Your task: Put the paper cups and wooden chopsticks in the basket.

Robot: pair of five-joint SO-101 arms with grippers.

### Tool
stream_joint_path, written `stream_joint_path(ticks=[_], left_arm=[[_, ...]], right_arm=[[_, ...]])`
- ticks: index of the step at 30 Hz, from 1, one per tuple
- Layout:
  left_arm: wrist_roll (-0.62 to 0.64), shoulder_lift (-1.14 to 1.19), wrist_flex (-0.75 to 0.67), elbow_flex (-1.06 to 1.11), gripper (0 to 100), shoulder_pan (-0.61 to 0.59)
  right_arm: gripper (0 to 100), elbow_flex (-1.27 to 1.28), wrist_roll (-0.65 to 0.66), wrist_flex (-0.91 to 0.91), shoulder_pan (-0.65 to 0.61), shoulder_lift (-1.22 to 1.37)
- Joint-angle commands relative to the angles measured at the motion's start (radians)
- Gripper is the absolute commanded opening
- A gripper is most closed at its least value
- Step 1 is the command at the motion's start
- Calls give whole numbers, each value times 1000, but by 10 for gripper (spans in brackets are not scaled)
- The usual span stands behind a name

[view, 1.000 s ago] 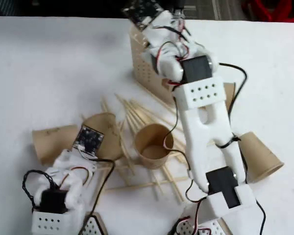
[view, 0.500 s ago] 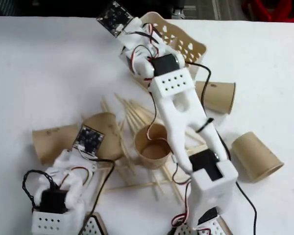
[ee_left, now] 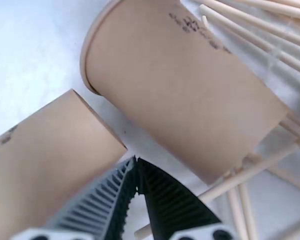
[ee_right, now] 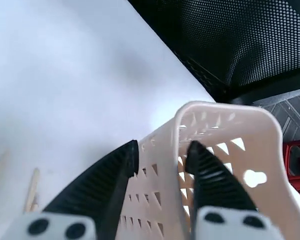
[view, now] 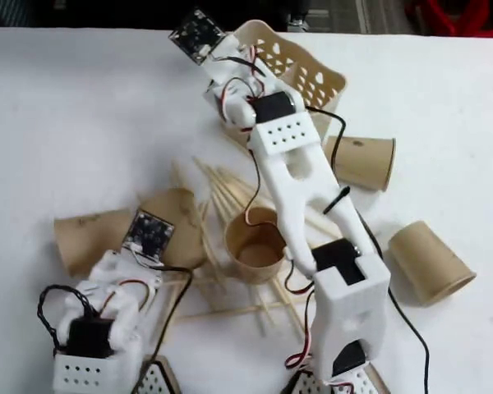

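Observation:
Several brown paper cups lie around a pile of wooden chopsticks (view: 230, 193): two at the left (view: 82, 238) (view: 181, 215), two at the right (view: 363, 162) (view: 431, 261). One cup (view: 255, 244) stands upright in the middle. The cream basket (view: 300, 70) sits tilted at the table's far side. My right gripper (ee_right: 161, 152) is open around the basket's wall (ee_right: 157, 145), one finger on each side. My left gripper (ee_left: 138, 167) is shut and holds nothing. It sits low between the two left cups (ee_left: 180, 95) (ee_left: 40, 160).
The right arm (view: 300, 176) stretches over the chopstick pile and the upright cup. The left arm (view: 94, 324) sits at the near left corner. Bare white table lies to the far left and far right. A dark mesh chair (ee_right: 240, 45) stands beyond the table edge.
The right arm has swung to the left, and the basket has tipped so its opening now shows. The left arm has not moved.

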Motion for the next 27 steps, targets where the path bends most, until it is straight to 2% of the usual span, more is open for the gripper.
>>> stream_joint_path(ticks=[1,3,5,9,16,27], left_arm=[[-9,-4,-18,-8,24,-10],[-9,-4,-18,-8,24,-10],[-9,-4,-18,-8,24,-10],[-9,-4,-18,-8,24,-10],[-9,-4,-18,-8,24,-10],[-9,-4,-18,-8,24,-10]], right_arm=[[62,-35,3,41,5,-21],[15,-35,3,65,5,-21],[22,-35,25,94,7,-21],[20,-35,155,180,2,-22],[20,-35,169,312,-5,-114],[20,-34,318,568,-87,-189]])
